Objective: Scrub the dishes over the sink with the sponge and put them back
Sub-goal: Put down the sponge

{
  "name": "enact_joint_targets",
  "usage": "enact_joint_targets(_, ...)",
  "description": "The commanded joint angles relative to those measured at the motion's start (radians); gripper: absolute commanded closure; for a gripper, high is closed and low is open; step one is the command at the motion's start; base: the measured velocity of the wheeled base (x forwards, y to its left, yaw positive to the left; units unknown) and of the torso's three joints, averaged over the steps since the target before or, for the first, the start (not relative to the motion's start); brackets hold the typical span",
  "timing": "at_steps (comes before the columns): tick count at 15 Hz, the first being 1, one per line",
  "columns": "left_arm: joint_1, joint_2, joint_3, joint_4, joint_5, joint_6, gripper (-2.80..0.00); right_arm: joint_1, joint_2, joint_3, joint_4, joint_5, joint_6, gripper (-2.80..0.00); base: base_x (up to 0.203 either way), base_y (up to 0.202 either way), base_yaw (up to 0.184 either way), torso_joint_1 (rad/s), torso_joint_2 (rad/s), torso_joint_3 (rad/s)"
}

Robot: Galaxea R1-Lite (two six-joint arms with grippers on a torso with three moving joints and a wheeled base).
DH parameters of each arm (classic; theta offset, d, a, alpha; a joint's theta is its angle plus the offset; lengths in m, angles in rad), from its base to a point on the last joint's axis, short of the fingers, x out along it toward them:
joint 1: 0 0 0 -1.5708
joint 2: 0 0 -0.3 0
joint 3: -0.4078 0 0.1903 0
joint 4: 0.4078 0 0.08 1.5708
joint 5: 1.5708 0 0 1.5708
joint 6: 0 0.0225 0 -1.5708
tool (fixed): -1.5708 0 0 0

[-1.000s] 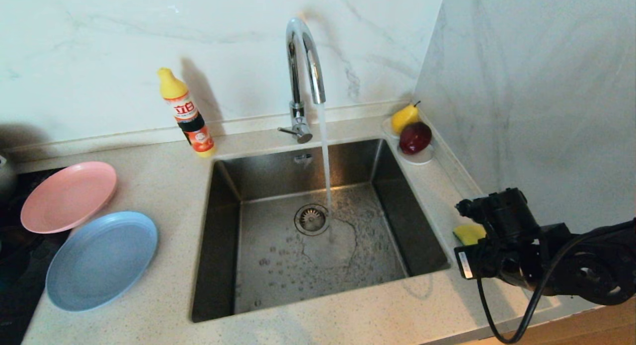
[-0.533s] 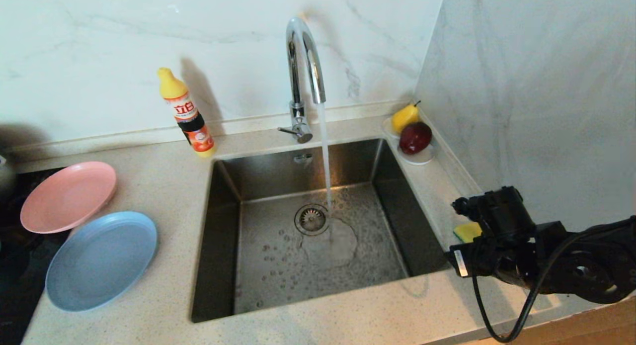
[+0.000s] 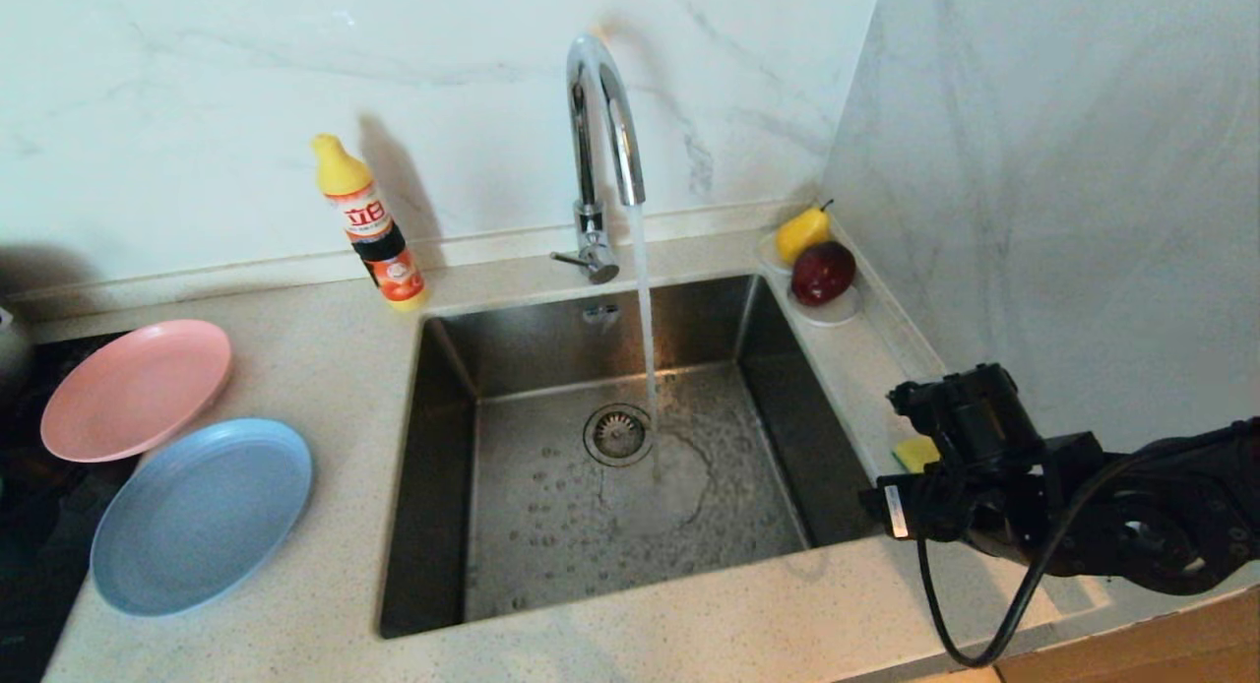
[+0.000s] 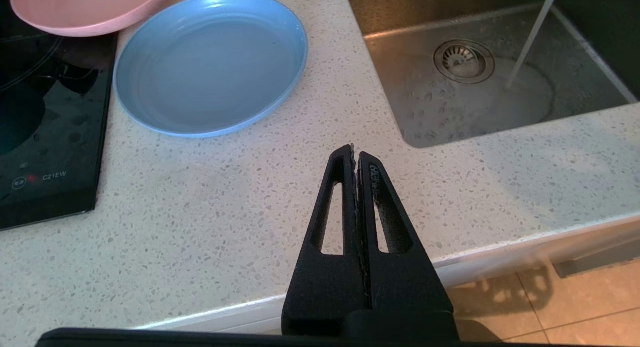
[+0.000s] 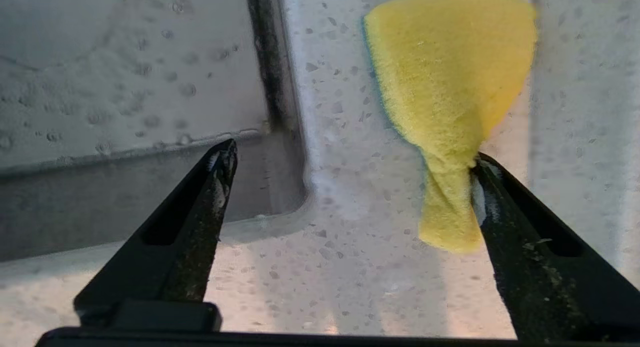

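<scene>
My left gripper (image 4: 355, 154) has its jaws pressed together on nothing, parked over the counter (image 4: 225, 222) near its front edge. Beyond its tips lies the blue plate (image 4: 210, 62), with the pink plate (image 4: 80, 7) further off and touching the blue one's rim. A black hob (image 4: 45, 137) sits under the pink plate's side. To the other side of those tips is the sink (image 4: 450, 112), water running from the tap (image 3: 600, 122) onto its floor beside the drain (image 4: 464, 61).

My right gripper (image 5: 350, 159) has its jaws spread wide over the counter strip just beside the sink's right rim. The sponge (image 5: 450, 97) lies flat on the counter between them; its narrow tail touches one finger (image 5: 525, 237), and the other finger (image 5: 200, 207) stands well apart from it, over the sink corner. I see no grip on it.

Beyond that gripper, near the back corner, a pear (image 3: 802, 232) and a red fruit (image 3: 823, 272) sit on a saucer (image 3: 837, 314). A bottle (image 3: 369, 225) stands left of the tap.
</scene>
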Motion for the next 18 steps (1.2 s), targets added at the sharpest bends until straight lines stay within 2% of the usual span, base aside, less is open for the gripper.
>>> enact_joint_targets(1, 0.000, 0.002, 0.000, 0.000, 0.001, 0.000, 0.00, 0.009, 0.008, -0.007, 0.003, -0.001, 0.010, -2.80, 0.000, 0.000, 0.000, 0.000, 0.00, 0.000)
enact_joint_targets(11, 0.000, 0.002, 0.000, 0.000, 0.000, 0.000, 0.00, 0.035, 0.008, -0.041, 0.051, 0.025, 0.115, -2.80, 0.000, 0.000, 0.000, 0.000, 0.00, 0.000)
enact_joint_targets(18, 0.000, 0.002, 0.000, 0.000, -0.001, 0.000, 0.00, 0.037, -0.004, -0.041, 0.048, 0.009, 0.116, -2.80, 0.000, 0.000, 0.000, 0.000, 0.00, 0.000)
